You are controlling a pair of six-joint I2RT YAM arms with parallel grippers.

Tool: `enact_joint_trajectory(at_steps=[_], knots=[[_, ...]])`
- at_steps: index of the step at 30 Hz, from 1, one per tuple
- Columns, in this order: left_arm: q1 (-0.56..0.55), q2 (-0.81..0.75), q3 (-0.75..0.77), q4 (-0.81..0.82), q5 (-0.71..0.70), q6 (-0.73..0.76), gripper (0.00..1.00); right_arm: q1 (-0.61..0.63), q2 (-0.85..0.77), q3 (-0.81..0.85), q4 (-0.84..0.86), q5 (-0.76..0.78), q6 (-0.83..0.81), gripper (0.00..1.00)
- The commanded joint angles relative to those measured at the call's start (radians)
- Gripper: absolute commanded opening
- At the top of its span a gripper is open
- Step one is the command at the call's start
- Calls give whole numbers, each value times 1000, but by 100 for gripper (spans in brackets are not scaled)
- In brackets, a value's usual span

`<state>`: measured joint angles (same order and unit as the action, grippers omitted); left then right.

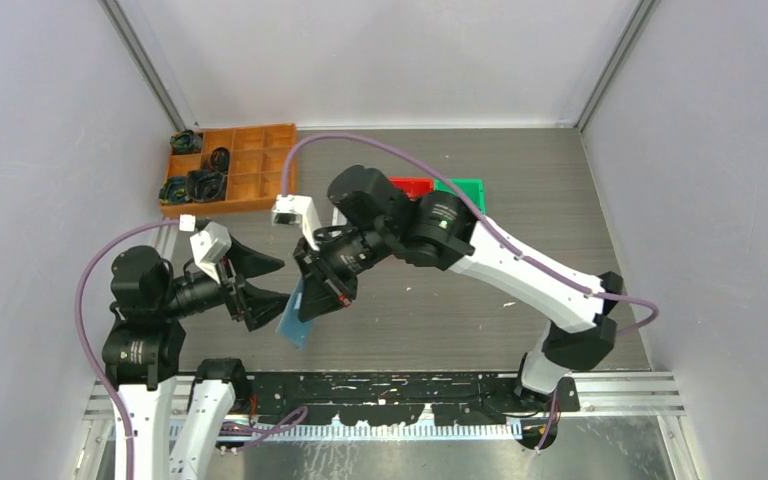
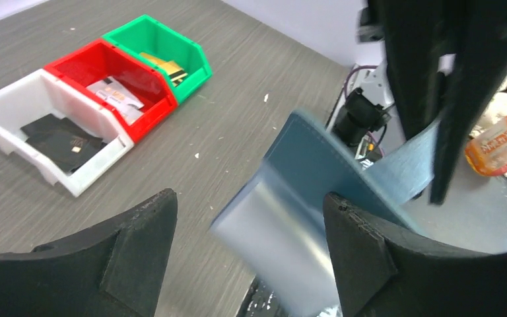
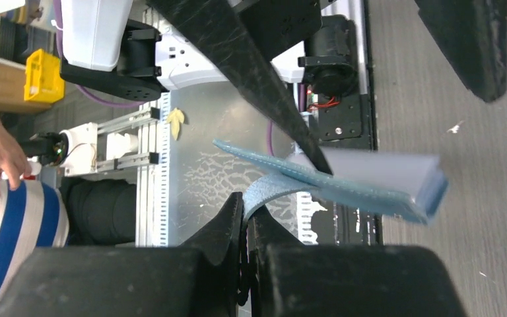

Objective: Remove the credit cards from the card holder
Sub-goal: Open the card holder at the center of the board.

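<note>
Right gripper [image 3: 245, 208]: we've got its jaws pinched tight on a pale blue flap of the card holder [image 3: 343, 188], which hangs clear of the table [image 1: 560, 200].
Card holder, place: near side, a little left of centre, open and tilted, right between the two grippers.
Left gripper [image 2: 249, 201]: jaws spread wide with nothing clamped. The holder's lower end sits in the gap, and we can't tell if it brushes a finger.
Pale sheet [image 2: 277, 251]: it lies against the holder's inner face. It's too blurred for us to call it a card or a clear pocket.
Bins: white bin [image 2: 13, 125], red bin [image 2: 72, 63] and green bin [image 2: 191, 49] stand side by side on the far side, with credit cards [image 2: 115, 96] lying inside them.
</note>
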<state>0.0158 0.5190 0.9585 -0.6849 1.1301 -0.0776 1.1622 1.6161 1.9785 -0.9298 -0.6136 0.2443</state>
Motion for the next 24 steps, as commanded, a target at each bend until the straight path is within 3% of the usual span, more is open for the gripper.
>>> enact_joint_trajectory(at_steps=[1, 10, 20, 21, 22, 24], knots=[[3, -45, 15, 87, 102, -64, 81, 13, 44, 129, -20, -108, -40, 1], [3, -124, 50, 53, 179, -153, 84, 12, 121, 262, -34, -225, -56, 1], [7, -153, 50, 120, 108, -221, 85, 15, 103, 224, 22, -263, -23, 1], [7, -151, 47, 160, 108, -263, 88, 17, 108, 222, 33, -274, -15, 1], [9, -148, 45, 180, 108, -291, 97, 20, 116, 229, 36, -282, -10, 1], [14, -143, 44, 191, 101, -290, 100, 25, 133, 251, 34, -303, -4, 1]])
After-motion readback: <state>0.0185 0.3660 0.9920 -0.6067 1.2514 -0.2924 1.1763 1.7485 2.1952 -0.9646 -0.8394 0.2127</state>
